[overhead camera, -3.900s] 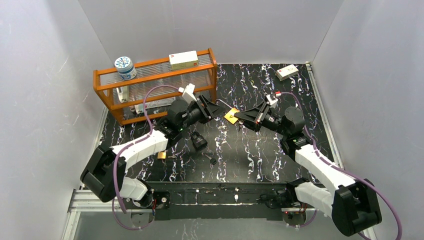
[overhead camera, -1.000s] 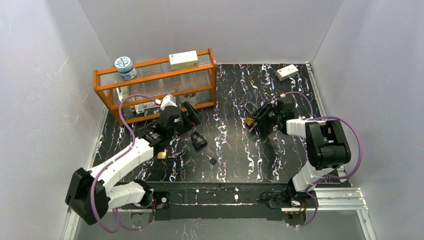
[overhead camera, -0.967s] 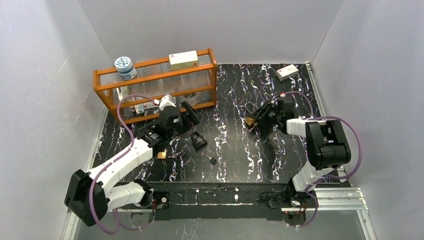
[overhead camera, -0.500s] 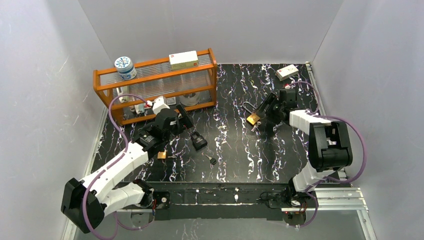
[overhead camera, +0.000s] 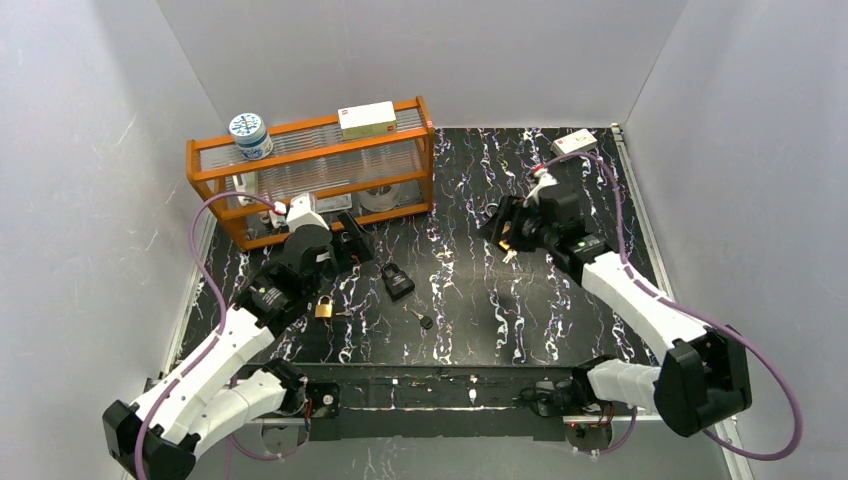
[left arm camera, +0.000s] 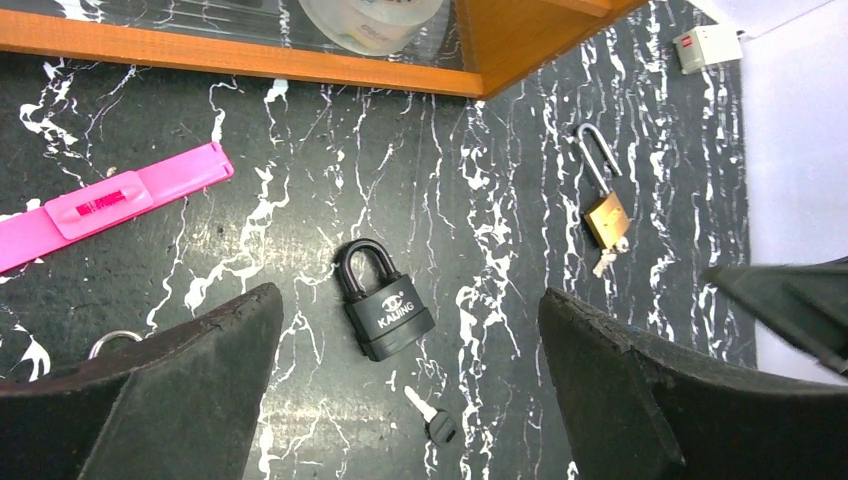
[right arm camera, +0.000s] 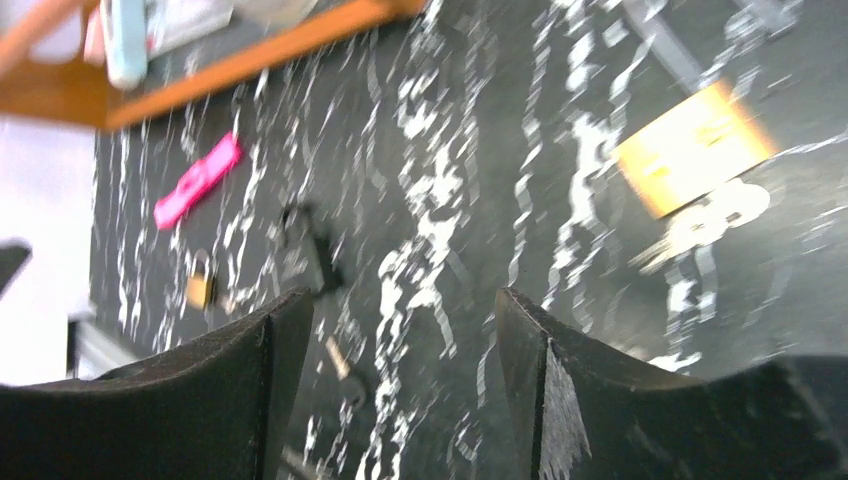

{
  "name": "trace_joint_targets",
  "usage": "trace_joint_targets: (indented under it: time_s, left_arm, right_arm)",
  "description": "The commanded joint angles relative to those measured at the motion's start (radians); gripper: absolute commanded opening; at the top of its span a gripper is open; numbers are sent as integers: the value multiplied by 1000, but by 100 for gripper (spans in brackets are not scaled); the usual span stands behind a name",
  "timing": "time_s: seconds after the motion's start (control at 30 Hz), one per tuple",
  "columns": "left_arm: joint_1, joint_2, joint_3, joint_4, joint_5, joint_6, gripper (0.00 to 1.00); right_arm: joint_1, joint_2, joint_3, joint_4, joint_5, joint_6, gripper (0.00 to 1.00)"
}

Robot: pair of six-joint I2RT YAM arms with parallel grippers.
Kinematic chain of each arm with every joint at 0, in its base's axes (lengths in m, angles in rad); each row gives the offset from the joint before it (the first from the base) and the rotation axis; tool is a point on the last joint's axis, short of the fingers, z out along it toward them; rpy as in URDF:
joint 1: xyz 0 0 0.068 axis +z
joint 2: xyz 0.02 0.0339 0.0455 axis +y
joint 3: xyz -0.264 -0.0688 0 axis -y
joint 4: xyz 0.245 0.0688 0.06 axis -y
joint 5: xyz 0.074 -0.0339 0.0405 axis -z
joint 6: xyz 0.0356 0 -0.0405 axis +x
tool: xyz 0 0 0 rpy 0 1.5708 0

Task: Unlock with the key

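Black marbled table — left arm and right arm stretch forward, jaws apart.

This looks like a robotics lab test cell, not a home or shop. Plain grey partition walls box in a black marbled table. A left arm and a right arm are bolted to a mounting bar at its near edge, and a purple cable loops off. An orange rack of odd props stands just beyond the left gripper's jaws.
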Motion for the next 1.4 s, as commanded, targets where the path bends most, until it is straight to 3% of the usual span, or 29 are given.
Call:
trace_joint_targets:
  time_s: [0.0,0.27,0.67,0.9,1.1,1.37]
  left_arm:
    - [6,-77,13,-41,12,0,96]
    - [6,-165,17,-95,144,-37,94]
    - [6,-211,-39,-110,98,-107,95]
    - [6,-190,-32,-75,90,-68,95]
    - [6,-216,-43,-48,44,-60,95]
    - [6,-241,-83,-51,-67,-145,94]
  right_arm:
    - [191,-57,-47,-101,48,53,73]
    - [543,17,-13,-259,293,102,71]
    - [805,395,219,-404,431,-43,69]
    - [843,535,304,-423,439,-70,62]
    - [845,564,307,-378,394,-135,56]
    - [843,649,381,-384,400,-161,54]
